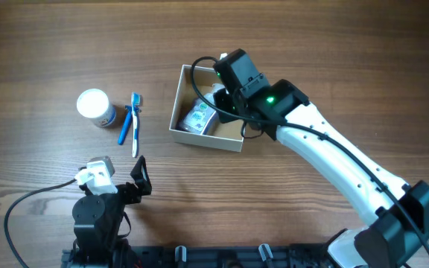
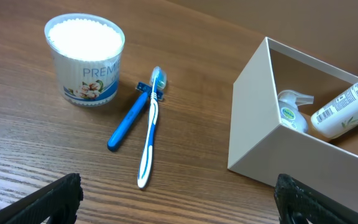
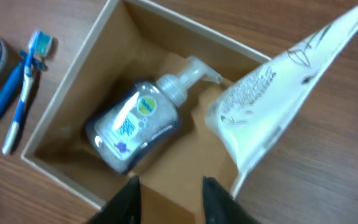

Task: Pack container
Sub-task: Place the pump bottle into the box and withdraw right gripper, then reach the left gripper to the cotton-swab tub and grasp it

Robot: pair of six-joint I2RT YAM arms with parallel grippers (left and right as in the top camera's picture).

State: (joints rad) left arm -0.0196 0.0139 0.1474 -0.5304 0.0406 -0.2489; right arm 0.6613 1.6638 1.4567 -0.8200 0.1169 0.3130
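Note:
The container [image 1: 176,106] is a square white box with a tan inside, standing near the centre; it also shows in the left wrist view [image 2: 253,124] and the right wrist view [image 3: 73,106]. In it lies a clear pump bottle [image 3: 132,124] on its side. A white tube [image 3: 272,99] leans over the container's far wall. My right gripper [image 3: 169,193] is open and empty, just above the container's inside. My left gripper [image 2: 179,202] is open wide and empty, low over the table near the front edge, apart from the container.
A blue-and-white toothbrush [image 1: 135,123] and a blue razor [image 1: 125,126] lie side by side left of the container. A round white-lidded jar of cotton swabs [image 1: 94,106] stands further left. A cable runs along the front left.

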